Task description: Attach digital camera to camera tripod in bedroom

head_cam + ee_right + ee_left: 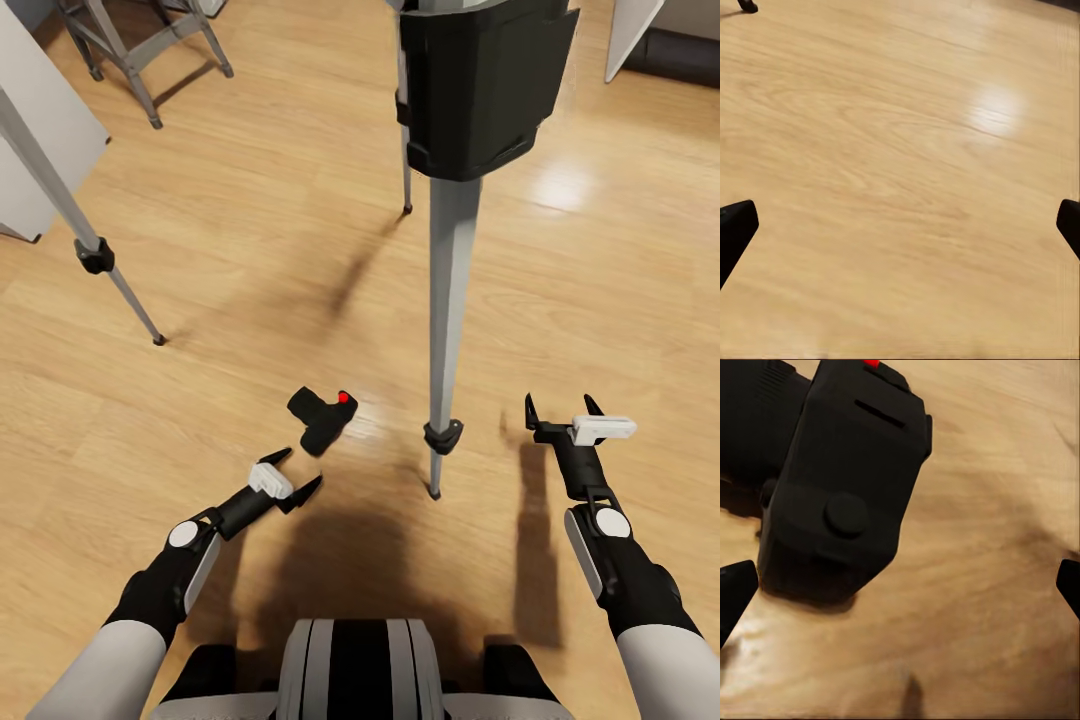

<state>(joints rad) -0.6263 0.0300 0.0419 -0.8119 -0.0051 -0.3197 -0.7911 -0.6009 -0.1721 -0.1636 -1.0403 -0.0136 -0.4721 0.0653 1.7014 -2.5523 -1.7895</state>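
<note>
While digital camera [322,418] lies floored, left gripper [297,474] gapes beside.

The floor [230,250] is light honey-coloured wood with darker streaky grain, one pale glare patch and soft brown shadows. The camera [322,417] lying on it is matte black all over, apart from a single bright red button. The tripod [452,300] has silver-grey legs, black collars, black feet and a black block at its head. The left gripper [297,476] has black fingers with a white block behind them, and the right gripper [563,407] matches it: black fingers, white block. Both arms run black at the wrist with a white disc, then pale grey sleeves. The robot's trunk is striped black and light grey.
</note>
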